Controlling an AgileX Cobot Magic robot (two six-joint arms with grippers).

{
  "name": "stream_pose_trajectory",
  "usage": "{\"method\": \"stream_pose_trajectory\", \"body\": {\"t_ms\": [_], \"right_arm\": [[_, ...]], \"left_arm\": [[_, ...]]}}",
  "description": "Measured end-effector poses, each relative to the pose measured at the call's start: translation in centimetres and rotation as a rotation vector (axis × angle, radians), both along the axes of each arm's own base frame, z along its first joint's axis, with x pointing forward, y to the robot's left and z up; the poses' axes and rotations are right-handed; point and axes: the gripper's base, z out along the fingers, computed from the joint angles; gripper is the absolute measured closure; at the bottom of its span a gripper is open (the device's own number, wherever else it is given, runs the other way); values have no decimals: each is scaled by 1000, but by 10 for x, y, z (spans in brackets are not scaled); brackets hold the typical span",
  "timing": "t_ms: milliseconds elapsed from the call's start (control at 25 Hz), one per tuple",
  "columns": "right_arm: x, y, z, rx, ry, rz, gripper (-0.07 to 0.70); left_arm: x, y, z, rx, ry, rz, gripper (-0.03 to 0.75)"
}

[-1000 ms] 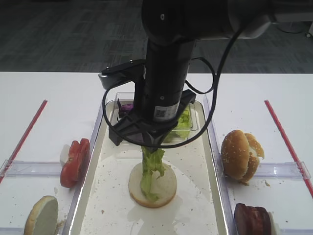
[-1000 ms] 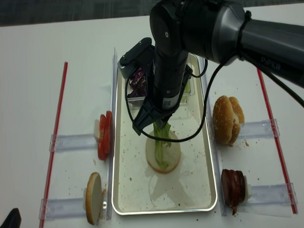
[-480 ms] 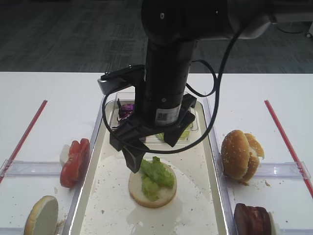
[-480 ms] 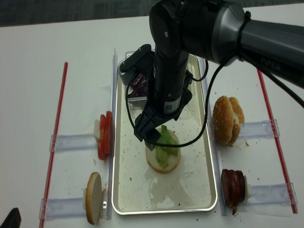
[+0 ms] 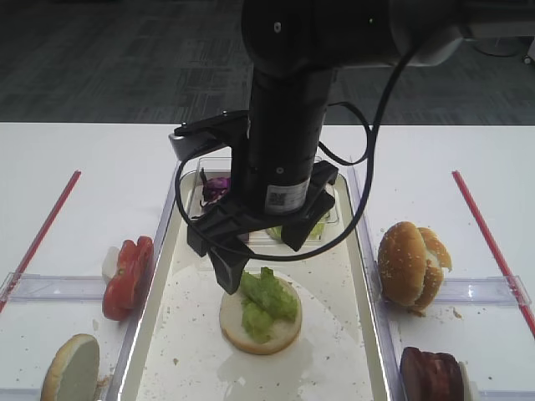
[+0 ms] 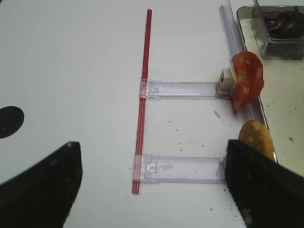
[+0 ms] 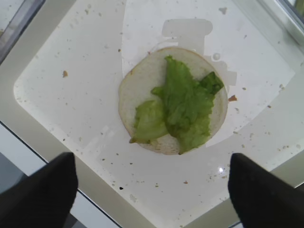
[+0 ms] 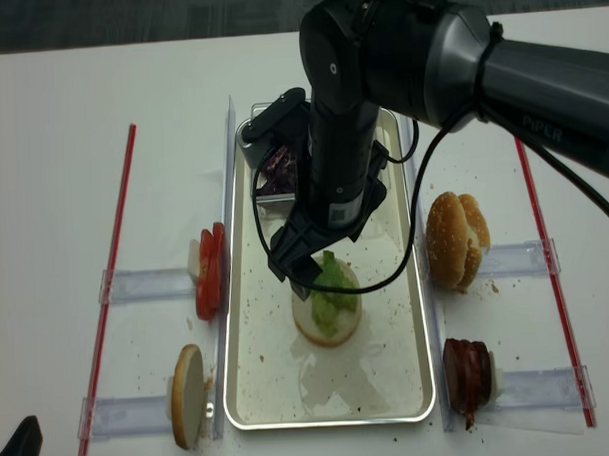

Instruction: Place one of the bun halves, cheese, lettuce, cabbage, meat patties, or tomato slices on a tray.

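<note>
On the cream tray (image 5: 159, 317) lies a bun half (image 5: 280, 330) cut face up, with a light green lettuce (image 5: 266, 296) leaf resting on it. The right wrist view looks straight down on the lettuce (image 7: 183, 107) and the bun half (image 7: 137, 90). My right gripper (image 5: 263, 259) hangs just above them, open, and nothing is between its fingers (image 7: 38, 190). My left gripper (image 6: 152, 190) is open and empty over the white table, left of the tray. No cheese shows in any view.
Tomato slices (image 5: 127, 276) and a bun half (image 5: 73, 368) stand on edge left of the tray. Bun halves (image 5: 411, 263) and meat patties (image 5: 430, 374) stand on the right. A clear tub (image 5: 330, 188) at the tray's far end holds purple cabbage (image 5: 216, 185) and more lettuce. Red strips (image 5: 40, 230) flank the table.
My right gripper has opened and let go of the lettuce that hung from it. The leaf has dropped flat onto the bun half. The left arm has not moved.
</note>
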Motion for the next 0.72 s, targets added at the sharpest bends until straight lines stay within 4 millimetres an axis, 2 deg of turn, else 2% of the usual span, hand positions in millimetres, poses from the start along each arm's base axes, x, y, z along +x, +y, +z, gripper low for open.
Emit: {"method": "stream_pose_trajectory", "body": {"t_ms": [200,400,520,720], "right_arm": [[1,-1,0,-17,-12,-3,-25],[15,-7,14,2,-50,-51,-20],[34,-23,24,20,-69,-119,-18],[69,-72,30,23,-72,-281,-17]], "left_arm": [[0,0,0,0,0,0,150],[0,0,0,0,0,0,150],[0,0,0,0,0,0,150],[0,0,0,0,0,0,150]]}}
